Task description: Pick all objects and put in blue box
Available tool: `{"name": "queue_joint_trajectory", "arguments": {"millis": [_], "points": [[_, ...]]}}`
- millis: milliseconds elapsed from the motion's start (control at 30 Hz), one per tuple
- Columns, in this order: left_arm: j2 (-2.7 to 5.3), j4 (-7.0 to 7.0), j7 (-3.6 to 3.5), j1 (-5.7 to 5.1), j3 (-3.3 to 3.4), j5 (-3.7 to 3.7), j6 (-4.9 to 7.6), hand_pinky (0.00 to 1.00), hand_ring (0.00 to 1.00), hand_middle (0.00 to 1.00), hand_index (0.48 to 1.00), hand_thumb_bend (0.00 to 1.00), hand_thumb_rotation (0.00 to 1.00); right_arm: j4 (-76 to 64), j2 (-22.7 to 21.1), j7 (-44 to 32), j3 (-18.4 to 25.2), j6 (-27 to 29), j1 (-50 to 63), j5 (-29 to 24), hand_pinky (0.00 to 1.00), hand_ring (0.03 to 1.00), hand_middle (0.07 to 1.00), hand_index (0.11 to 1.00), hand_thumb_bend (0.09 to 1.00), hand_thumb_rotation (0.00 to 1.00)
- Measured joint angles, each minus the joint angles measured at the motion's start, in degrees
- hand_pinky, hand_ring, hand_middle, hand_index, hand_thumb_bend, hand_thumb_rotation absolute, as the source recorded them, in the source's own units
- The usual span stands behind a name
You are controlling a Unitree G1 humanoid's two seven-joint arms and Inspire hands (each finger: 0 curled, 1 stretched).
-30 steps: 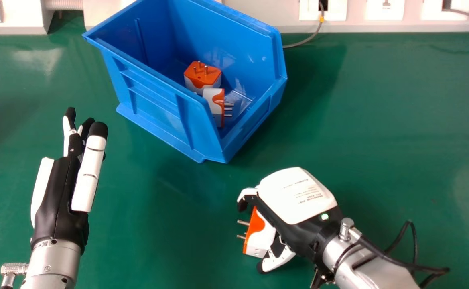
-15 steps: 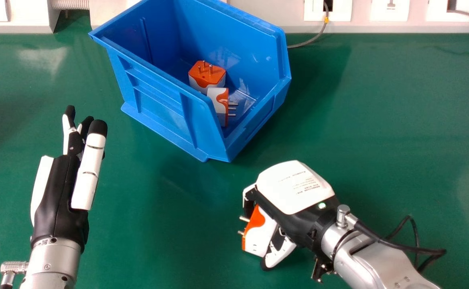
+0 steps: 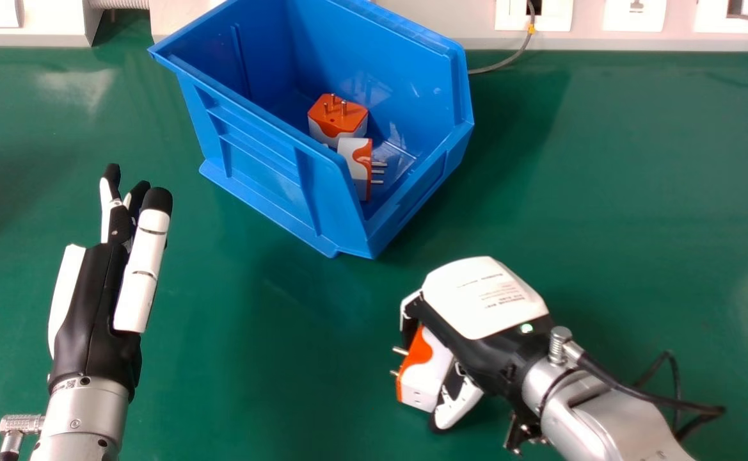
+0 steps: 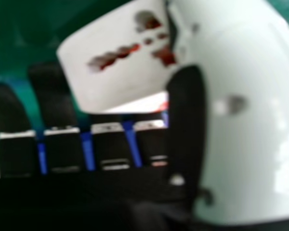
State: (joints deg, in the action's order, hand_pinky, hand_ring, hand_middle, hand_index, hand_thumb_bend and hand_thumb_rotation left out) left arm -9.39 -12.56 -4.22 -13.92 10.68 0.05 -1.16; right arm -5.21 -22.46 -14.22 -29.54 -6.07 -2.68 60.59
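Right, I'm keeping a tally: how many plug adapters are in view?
3: a held adapter in the right hand, a pins-up adapter and a sideways adapter inside the blue box, whose near wall may hide more.

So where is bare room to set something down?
Bare table: between left hand and right hand, nearer than the box; also right of the box, beyond right hand. Crowded: inside the box, two plugs; in right hand, a third plug.
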Motion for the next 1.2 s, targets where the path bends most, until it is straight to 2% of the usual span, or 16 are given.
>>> {"name": "queue_joint_trajectory", "arguments": {"millis": [133,267,367,500,700,767,900,1200], "points": [[-0.14,0.0,-0.06,0.04,0.01,-0.01,-0.19,0.93,0.97,0.99,1.0,0.53,1.0,-3.6,-1.4,0.2,3.5,-0.4,3.4,-2.3,0.09,0.203,0.478,0.486,0.518,0.0],[-0.14,-0.07,-0.3,0.1,-0.14,-0.03,-0.29,0.93,0.97,0.99,1.0,0.53,1.0,-9.2,-2.3,-0.3,6.3,-0.5,5.4,-4.0,0.08,0.171,0.475,0.482,0.519,0.0],[-0.14,-0.15,-0.35,0.06,-0.16,-0.02,-0.32,0.93,0.97,0.99,1.0,0.53,1.0,-13.0,-3.1,-0.7,8.5,-0.2,6.5,-5.1,0.07,0.14,0.427,0.478,0.513,0.0],[-0.17,-0.3,-0.38,-0.3,-0.05,-0.05,-0.37,0.93,0.97,0.99,1.0,0.53,1.0,-18.4,-3.4,-3.3,12.0,-1.1,8.5,-7.0,0.07,0.137,0.403,0.481,0.509,0.0],[-0.22,-0.3,-0.39,-0.4,0.06,-0.05,-0.41,0.93,0.97,0.99,1.0,0.53,1.0,-22.0,-4.6,-4.9,15.9,-1.4,8.7,-6.9,0.08,0.141,0.393,0.488,0.507,0.0],[-0.26,-0.3,-0.39,-0.4,0.14,-0.04,-0.44,0.93,0.97,0.99,1.0,0.53,1.0,-21.8,-4.6,-4.9,16.8,-1.5,7.6,-7.2,0.07,0.134,0.402,0.487,0.508,0.0],[-0.37,-0.29,-0.43,-0.41,0.23,0.0,-0.44,0.92,0.97,0.99,0.999,0.53,1.0,-20.4,-4.0,-4.2,18.0,-1.0,3.4,-8.8,0.07,0.128,0.318,0.479,0.499,0.07],[-0.46,-0.17,-0.41,-0.84,0.18,0.08,-0.16,0.92,0.97,0.99,0.999,0.52,1.0,-9.8,-1.8,0.6,17.3,1.5,-9.9,-8.9,0.06,0.11,0.229,0.472,0.494,0.12]]}}
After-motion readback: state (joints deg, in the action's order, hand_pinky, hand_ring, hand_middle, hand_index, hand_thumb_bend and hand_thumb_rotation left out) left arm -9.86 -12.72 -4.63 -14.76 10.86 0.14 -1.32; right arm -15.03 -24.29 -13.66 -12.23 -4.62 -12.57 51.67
